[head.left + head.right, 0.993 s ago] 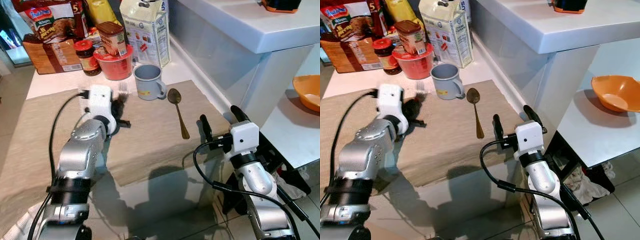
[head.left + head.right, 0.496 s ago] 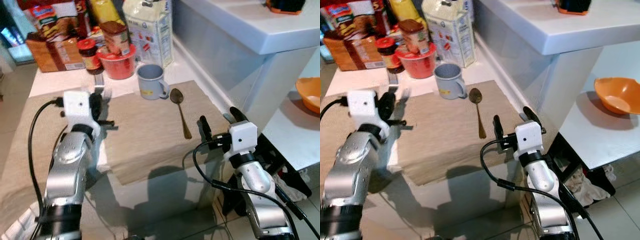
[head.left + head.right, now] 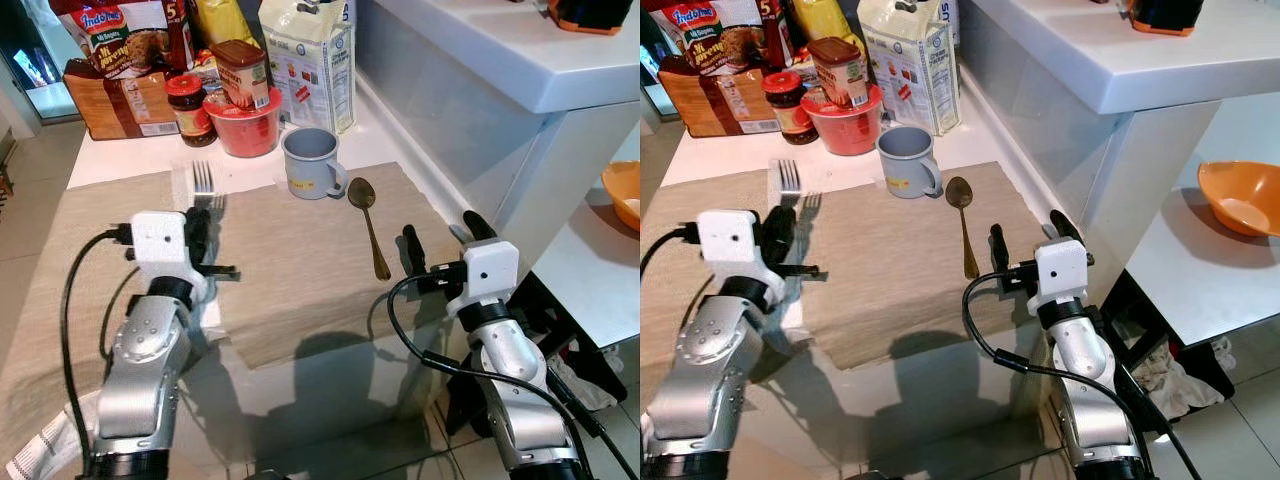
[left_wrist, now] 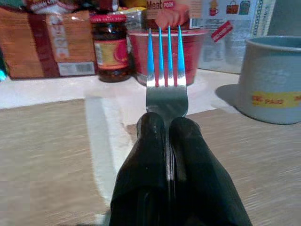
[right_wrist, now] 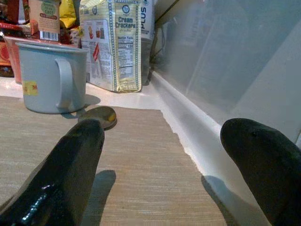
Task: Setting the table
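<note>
Fork, silver metal, four tines [image 4: 165,66]: clamped between the two black fingers [image 4: 150,155] of the left gripper [image 3: 198,232], tines pointing away from the wrist toward the groceries at the back. It is held over the white gap between two woven mats, near the far edge of the table.

Placemat, beige woven fabric [image 3: 300,270]: lies to the right of the fork; a second beige mat [image 3: 60,260] lies to its left.

Spoon, bronze-coloured metal [image 3: 370,225]: flat on the right part of the beige placemat, bowl toward the back.

Mug, grey enamel with a yellow label [image 3: 310,163]: upright at the placemat's far edge, just beside the spoon's bowl.

Right gripper [image 3: 440,245]: at the placemat's right front corner, fingers spread apart, nothing between them.

Background stock: red plastic bowl [image 3: 243,125] with a brown can [image 3: 240,73] in it, dark red-lidded jar [image 3: 190,110], cream cracker bag [image 3: 310,60], brown noodle packets [image 3: 120,60].

Orange bowl [image 3: 1240,195]: on a lower white surface to the right, well apart from the table.
</note>
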`<state>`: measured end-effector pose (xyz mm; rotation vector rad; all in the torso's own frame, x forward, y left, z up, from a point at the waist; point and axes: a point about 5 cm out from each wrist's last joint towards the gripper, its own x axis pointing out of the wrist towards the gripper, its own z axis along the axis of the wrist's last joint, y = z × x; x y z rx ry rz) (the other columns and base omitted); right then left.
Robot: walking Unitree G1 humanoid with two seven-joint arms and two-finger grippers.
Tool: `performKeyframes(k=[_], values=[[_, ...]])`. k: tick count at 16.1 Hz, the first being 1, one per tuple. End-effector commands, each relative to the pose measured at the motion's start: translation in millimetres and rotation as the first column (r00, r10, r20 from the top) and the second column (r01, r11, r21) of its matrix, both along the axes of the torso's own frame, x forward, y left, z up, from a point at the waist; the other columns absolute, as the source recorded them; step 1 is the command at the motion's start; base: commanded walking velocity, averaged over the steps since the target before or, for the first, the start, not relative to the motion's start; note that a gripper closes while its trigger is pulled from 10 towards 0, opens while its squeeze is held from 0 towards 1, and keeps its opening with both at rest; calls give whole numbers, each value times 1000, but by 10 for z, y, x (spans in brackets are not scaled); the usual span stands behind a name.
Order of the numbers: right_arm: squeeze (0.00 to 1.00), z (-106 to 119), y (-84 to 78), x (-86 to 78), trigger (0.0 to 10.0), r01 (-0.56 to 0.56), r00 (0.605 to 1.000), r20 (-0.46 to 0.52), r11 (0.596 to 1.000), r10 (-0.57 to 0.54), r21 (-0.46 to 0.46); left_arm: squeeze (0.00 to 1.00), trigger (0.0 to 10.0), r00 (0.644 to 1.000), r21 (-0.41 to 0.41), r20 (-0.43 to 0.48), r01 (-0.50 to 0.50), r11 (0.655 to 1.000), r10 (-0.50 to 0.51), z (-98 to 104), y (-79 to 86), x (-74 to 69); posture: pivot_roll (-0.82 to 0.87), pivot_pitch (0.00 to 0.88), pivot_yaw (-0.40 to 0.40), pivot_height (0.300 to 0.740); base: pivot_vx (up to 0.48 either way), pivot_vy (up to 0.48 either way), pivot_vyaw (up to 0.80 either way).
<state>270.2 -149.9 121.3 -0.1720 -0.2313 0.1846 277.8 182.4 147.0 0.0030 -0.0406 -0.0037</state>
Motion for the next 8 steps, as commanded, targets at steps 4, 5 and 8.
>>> performKeyframes(k=[4,5,8], values=[[0,17,10,41,10000,-10,1000,9,1000,10,2,0,0,1000,-54,-3,10,998,-10,24,-39,7,-55,0,41,740,-360,0,0],[0,14,9,40,10000,-10,1000,8,1000,10,1,0,0,1000,-54,-3,11,998,-11,23,-42,9,-55,0,40,740,-480,0,0],[0,-1,5,36,10000,-12,1000,6,1000,12,-5,0,0,1000,-55,-18,8,998,-9,20,-49,33,-57,0,40,740,-480,0,0]])
